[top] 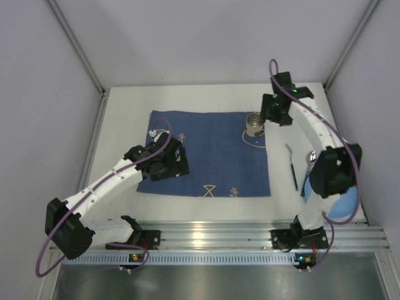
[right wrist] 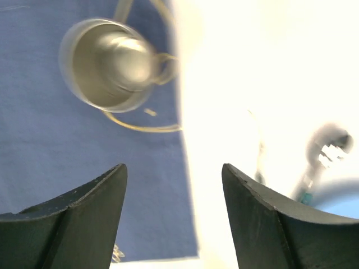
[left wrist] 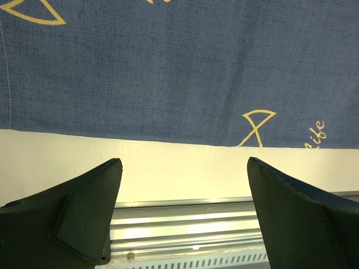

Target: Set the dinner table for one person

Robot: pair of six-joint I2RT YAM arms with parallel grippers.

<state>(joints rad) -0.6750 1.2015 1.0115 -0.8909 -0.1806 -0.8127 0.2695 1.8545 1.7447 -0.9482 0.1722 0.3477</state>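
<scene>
Now, metal cup (top: 254, 124) on blue mat (top: 212, 164)

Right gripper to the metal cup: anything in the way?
Nothing visible. The right gripper is open; only blue mat lies between its fingers and the metal cup on the mat's corner.

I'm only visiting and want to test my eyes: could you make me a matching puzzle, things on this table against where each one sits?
Things: 1 metal cup; 2 dark-handled utensil; 3 light blue plate; 4 left claw.
Places: A bare white table, right of the mat; B table's near right corner; C above the mat's near left part; D on the mat's far right corner.
Pairs: 1-D, 2-A, 3-B, 4-C.
</scene>
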